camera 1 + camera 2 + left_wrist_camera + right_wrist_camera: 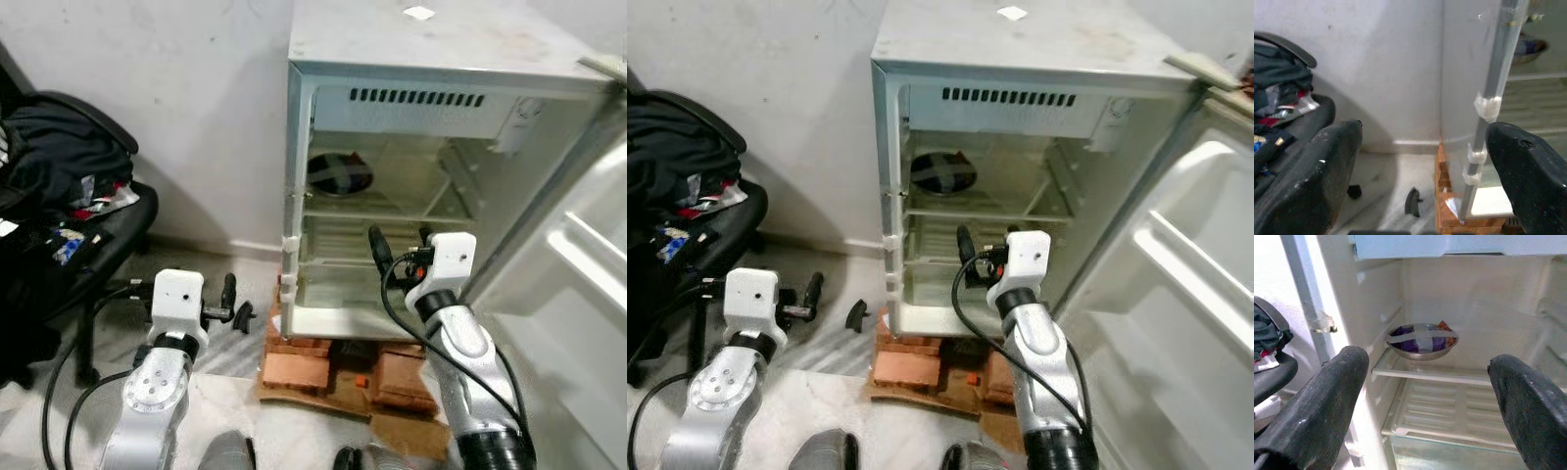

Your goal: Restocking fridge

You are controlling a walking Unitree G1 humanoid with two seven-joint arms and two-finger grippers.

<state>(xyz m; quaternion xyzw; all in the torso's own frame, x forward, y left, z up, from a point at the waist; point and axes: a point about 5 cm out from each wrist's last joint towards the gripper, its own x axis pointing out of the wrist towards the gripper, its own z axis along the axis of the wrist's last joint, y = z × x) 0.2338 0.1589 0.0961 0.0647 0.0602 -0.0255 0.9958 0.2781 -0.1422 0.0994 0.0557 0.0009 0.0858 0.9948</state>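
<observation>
Left gripper [232,305]: low and left of the fridge, over the floor beside the brick base. Its two black fingers [1327,181] are spread wide with nothing between them; they point at the fridge's outer side wall and the white room wall.

Right gripper [402,253]: raised in front of the open fridge, level with the lower shelf, at the mouth of the compartment. Its fingers [1322,411] are also spread wide and hold nothing.

Brick base [304,362]: reddish bricks stacked under the fridge, resting on a sheet of cardboard on the floor.

Office chair [93,235]: black, to the left of the fridge against the wall, piled with dark clothes and mixed clutter.

Fridge [392,69]: small and white, its door [578,264] swung wide open on the right. The interior is pale, with a vented panel across the top.

Shelf [1449,377]: upper white shelf, carrying the bowl on its left part; a ribbed lower shelf lies below it.

Bowl [1422,341]: a metal bowl with purple contents and strips of clear tape crossed over the top. It sits well back from the right gripper, seen between its two spread fingertips and higher than them, touching neither.

Small dark object [1413,201]: on the floor near the base; what it is cannot be told.
</observation>
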